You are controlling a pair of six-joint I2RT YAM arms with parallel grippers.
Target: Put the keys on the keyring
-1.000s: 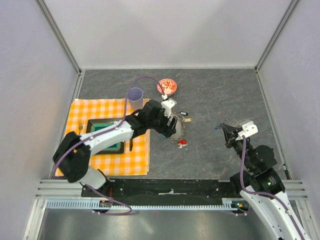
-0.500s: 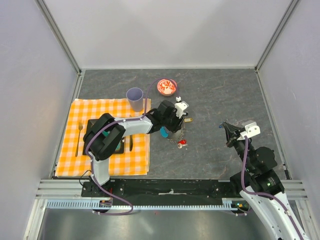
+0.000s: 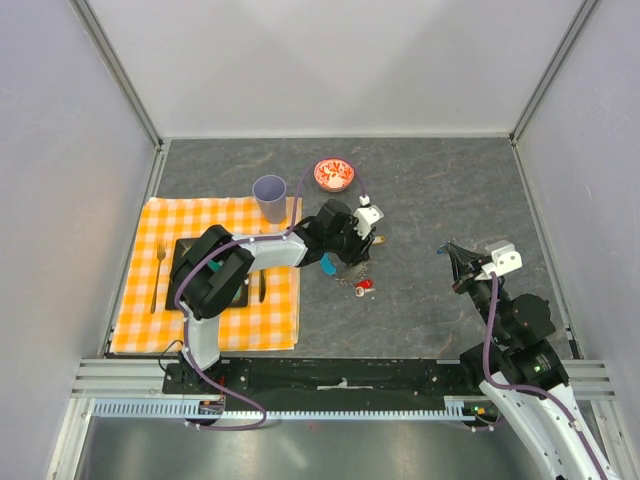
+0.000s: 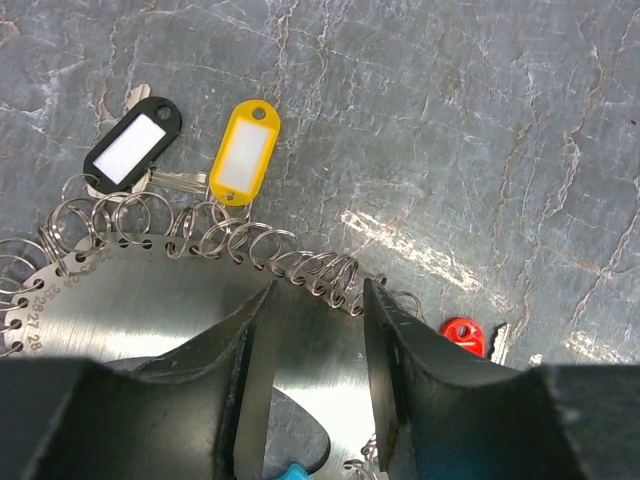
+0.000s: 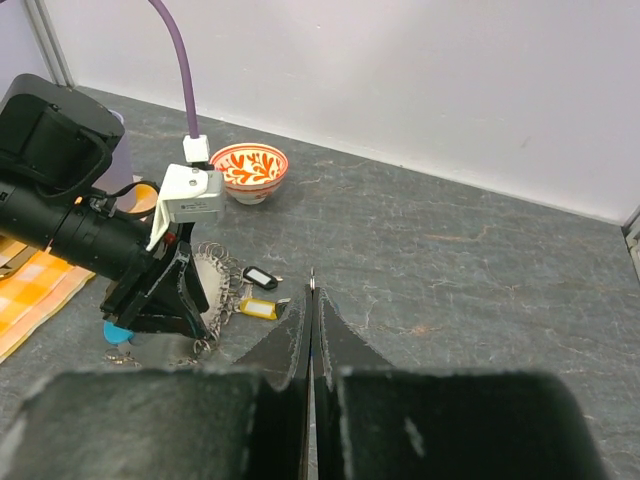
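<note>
The keyring point(image 4: 130, 300) is a flat metal disc rimmed with small wire rings, lying on the grey table with a blue fob point(image 3: 328, 265) beside it. A black-tagged key point(image 4: 133, 147) and a yellow-tagged key point(image 4: 243, 153) lie at its rim, and a red-headed key point(image 4: 463, 335) lies just off it. My left gripper point(image 4: 320, 290) stands low over the disc with its jaws partly apart, and the disc and a bit of the blue fob show between them. My right gripper point(image 5: 312, 290) hovers to the right point(image 3: 445, 252), shut on a small blue-headed key whose thin metal tip pokes out.
A red-and-white bowl point(image 3: 334, 174) and a lilac cup point(image 3: 269, 192) stand behind the keyring. An orange checked cloth point(image 3: 200, 300) at the left carries a dark tray point(image 3: 190, 250) and a fork point(image 3: 157, 270). Grey walls close in the table.
My left gripper has shifted right over the keyring and its jaws have narrowed from wide to partly apart. The right arm has barely moved.
</note>
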